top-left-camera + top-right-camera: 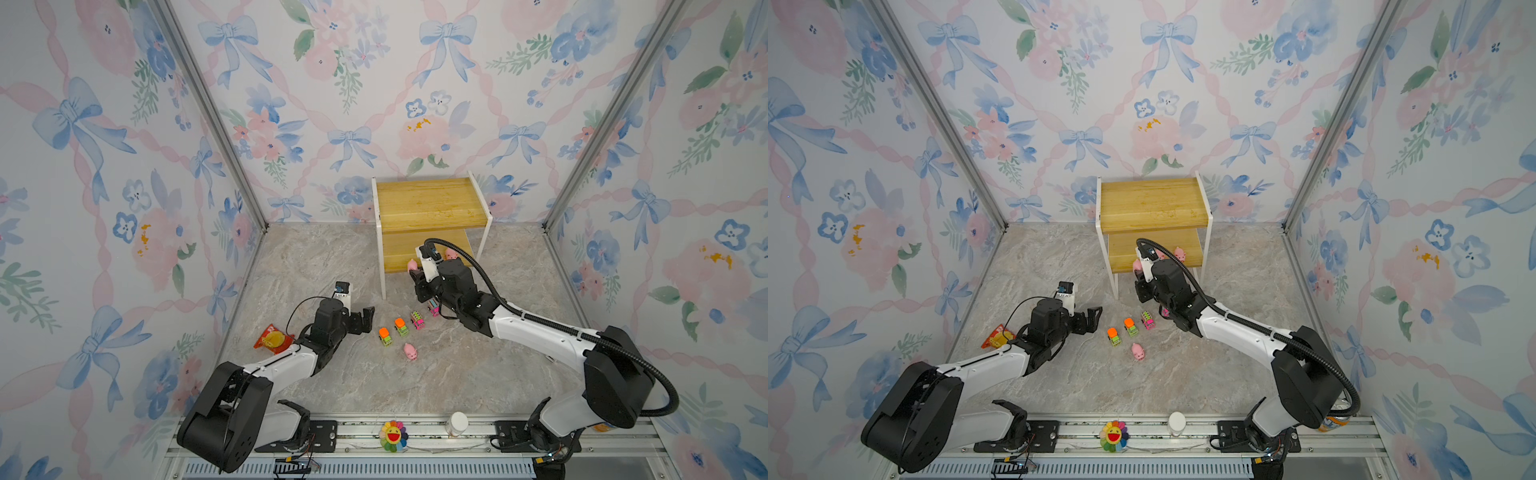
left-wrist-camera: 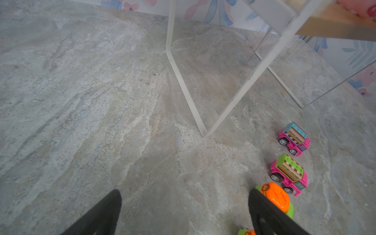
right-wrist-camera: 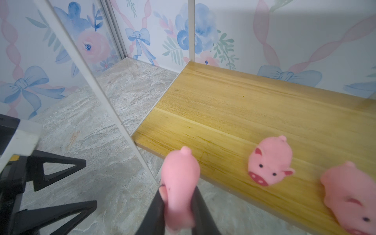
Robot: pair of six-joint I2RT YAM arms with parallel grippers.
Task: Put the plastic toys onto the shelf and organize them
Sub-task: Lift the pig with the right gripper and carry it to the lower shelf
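My right gripper [image 3: 179, 195] is shut on a pink pig [image 3: 180, 179] and holds it at the front left corner of the shelf's [image 1: 428, 203] lower board [image 3: 234, 114]. Two more pigs [image 3: 270, 160] [image 3: 352, 197] lie on that board. On the floor stand two green cars [image 1: 385, 336] [image 1: 401, 326], two pink cars [image 1: 417, 320] [image 1: 433, 307] and one pig [image 1: 410, 351]. My left gripper [image 1: 361, 318] hangs open and empty just left of the green cars, with one orange top [image 2: 276, 196] beside its finger.
An orange-red snack packet [image 1: 272, 337] lies behind the left arm. A rainbow flower [image 1: 392, 435] and a white bottle [image 1: 457, 424] sit on the front rail. The shelf's white legs [image 2: 183, 81] stand close to the cars. Floral walls enclose three sides.
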